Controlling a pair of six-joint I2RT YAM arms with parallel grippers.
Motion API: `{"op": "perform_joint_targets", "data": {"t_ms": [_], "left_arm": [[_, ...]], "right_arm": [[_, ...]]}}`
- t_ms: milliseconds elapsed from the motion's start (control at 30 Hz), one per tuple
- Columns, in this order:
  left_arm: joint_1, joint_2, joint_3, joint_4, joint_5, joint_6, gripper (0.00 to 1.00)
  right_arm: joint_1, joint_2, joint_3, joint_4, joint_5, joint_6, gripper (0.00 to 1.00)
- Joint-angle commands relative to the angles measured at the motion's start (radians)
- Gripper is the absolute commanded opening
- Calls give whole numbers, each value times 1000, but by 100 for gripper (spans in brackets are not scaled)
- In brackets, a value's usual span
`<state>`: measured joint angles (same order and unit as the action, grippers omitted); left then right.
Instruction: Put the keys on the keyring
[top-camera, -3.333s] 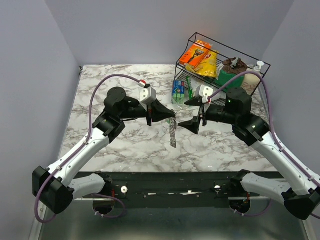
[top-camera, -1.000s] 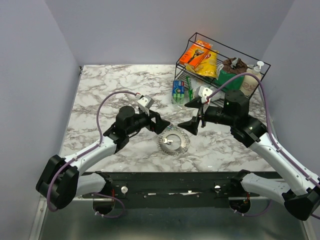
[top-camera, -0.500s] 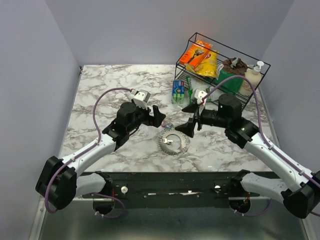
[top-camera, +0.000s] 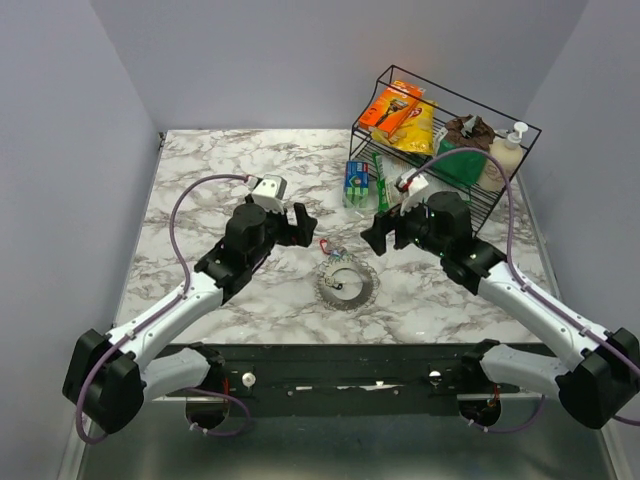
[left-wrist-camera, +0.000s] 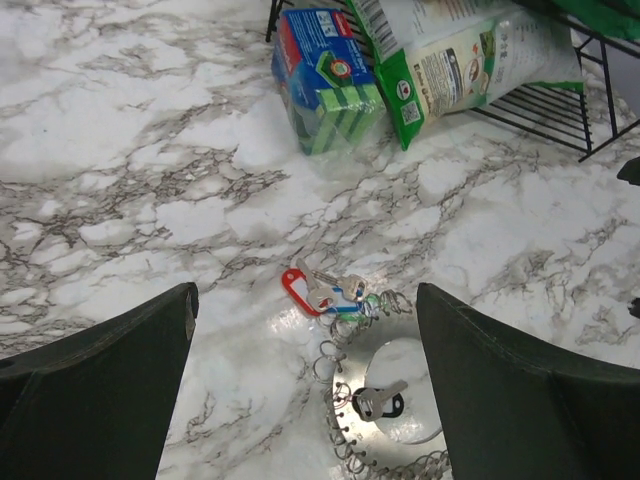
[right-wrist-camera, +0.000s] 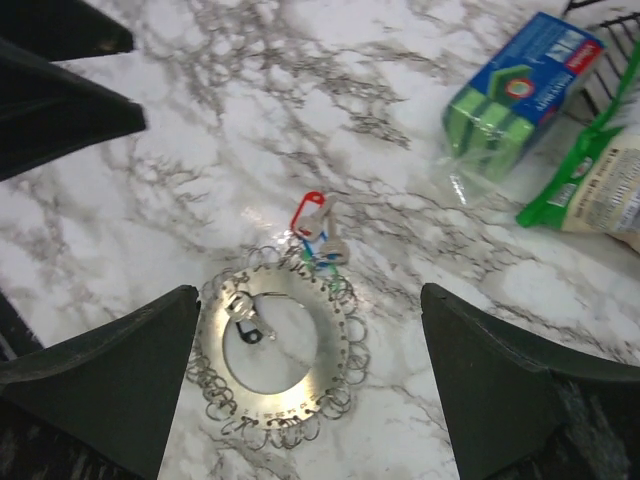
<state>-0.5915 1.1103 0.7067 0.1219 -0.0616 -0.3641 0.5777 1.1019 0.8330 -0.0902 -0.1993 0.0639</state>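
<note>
The keyring (top-camera: 346, 297) is a flat silver disc edged with several small wire rings, lying on the marble table (top-camera: 200, 190) between both arms. Keys (top-camera: 329, 247) with red, blue and green tags lie at its far edge; I cannot tell if they are strung on. One black-headed key (left-wrist-camera: 375, 400) rests inside the disc's hole. My left gripper (top-camera: 303, 225) hovers open to the left of the keys (left-wrist-camera: 325, 290) and keyring (left-wrist-camera: 341, 424). My right gripper (top-camera: 375, 232) hovers open to their right, above the keyring (right-wrist-camera: 333, 356) and keys (right-wrist-camera: 320, 235). Neither holds anything.
A black wire rack (top-camera: 500, 115) at the back right holds snack bags and a soap bottle (top-camera: 508, 150). A blue-green sponge pack (top-camera: 356, 180) and a green bag (left-wrist-camera: 450, 60) lie in front of the rack, just beyond the keys.
Earlier the keyring hung edge-on at the left gripper; by a second ago it already lay flat on the table. Both open grippers have shifted down.
</note>
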Motion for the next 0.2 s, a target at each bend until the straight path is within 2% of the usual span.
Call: {"op": "perform_joint_targets", "data": {"t_ms": [0, 167], "left_arm": [[-4, -84, 42, -18, -107, 36, 99], [-4, -151, 24, 24, -121, 63, 99]], "right_arm": [[-21, -40, 2, 26, 262, 63, 100], [-21, -79, 18, 24, 366, 73, 100]]}}
